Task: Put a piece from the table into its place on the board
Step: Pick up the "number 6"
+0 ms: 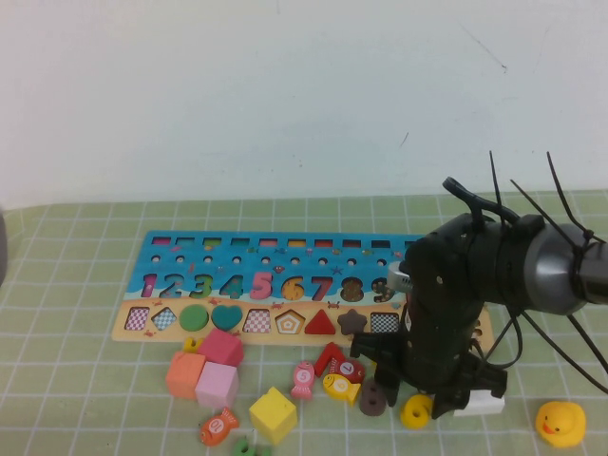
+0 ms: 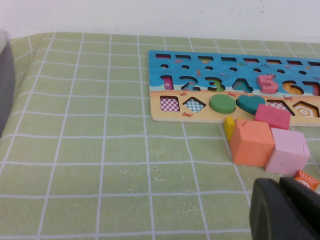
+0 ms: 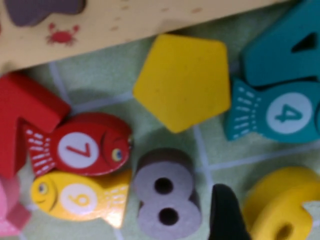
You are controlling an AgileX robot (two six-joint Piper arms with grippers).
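Note:
The board point(image 1: 142, 328) lies across the middle of the table, with coloured numerals on blue and shape cut-outs below. It also shows in the left wrist view point(image 2: 160, 116). The yellow "6" piece point(image 1: 416, 412) lies flat on the cloth in front of the board's right end. My right gripper point(image 1: 429, 405) hangs low over it. In the right wrist view one black fingertip point(image 3: 225, 216) stands between the yellow "6" point(image 3: 282, 205) and a grey "8" point(image 3: 165, 200); the other fingertip is out of frame. My left gripper point(image 2: 282, 210) is shut and empty, raised at the left.
Around the "6" lie a yellow pentagon point(image 3: 182, 80), a red fish point(image 3: 80, 147), a yellow fish point(image 3: 75, 197) and a teal fish point(image 3: 275, 115). Orange point(image 1: 185, 374), pink point(image 1: 217, 385) and yellow point(image 1: 273, 414) cubes sit front left. A rubber duck point(image 1: 560, 423) is at the far right.

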